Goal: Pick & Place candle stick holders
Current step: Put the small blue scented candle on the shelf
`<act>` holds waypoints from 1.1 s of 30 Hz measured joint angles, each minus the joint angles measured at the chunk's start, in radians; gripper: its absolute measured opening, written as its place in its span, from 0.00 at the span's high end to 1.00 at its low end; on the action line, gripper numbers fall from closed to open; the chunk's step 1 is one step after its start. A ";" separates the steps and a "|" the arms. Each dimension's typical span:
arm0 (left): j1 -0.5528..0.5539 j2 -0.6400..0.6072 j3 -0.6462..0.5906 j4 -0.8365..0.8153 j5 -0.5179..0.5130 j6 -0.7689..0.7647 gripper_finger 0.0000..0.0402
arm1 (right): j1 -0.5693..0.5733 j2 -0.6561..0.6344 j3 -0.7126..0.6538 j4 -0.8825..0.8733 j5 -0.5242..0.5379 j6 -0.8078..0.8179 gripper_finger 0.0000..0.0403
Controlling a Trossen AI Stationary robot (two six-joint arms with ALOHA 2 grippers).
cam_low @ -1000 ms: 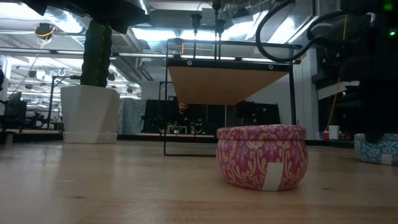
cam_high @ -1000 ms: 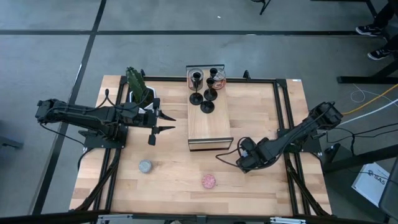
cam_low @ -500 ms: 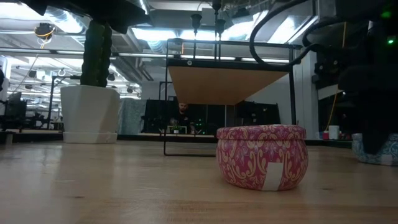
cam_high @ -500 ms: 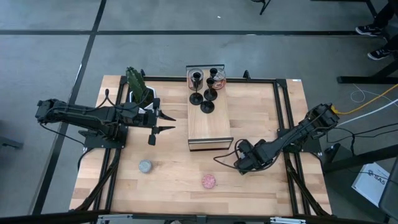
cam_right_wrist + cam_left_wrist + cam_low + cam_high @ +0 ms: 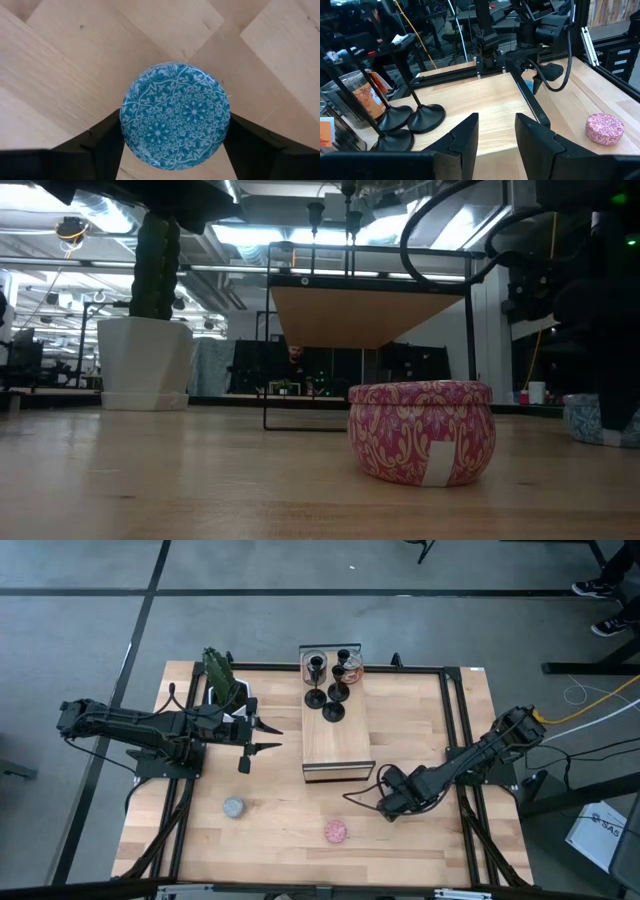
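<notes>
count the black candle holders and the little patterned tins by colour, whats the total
black candle holders: 3
grey tin: 1
pink tin: 1
blue tin: 1
total: 6

Blue tin (image 5: 598, 420) half hidden behind the right arm, low view.
</notes>
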 joint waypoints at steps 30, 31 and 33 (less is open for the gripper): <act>0.000 0.000 0.000 0.000 0.000 0.000 0.69 | 0.002 -0.071 0.161 -0.253 -0.083 -0.124 0.29; 0.000 0.000 0.000 0.000 0.000 0.000 0.69 | 0.002 -0.074 0.171 -0.271 -0.083 -0.124 0.29; 0.000 0.000 0.000 0.000 0.000 0.000 0.69 | 0.002 -0.075 0.196 -0.303 -0.083 -0.128 0.29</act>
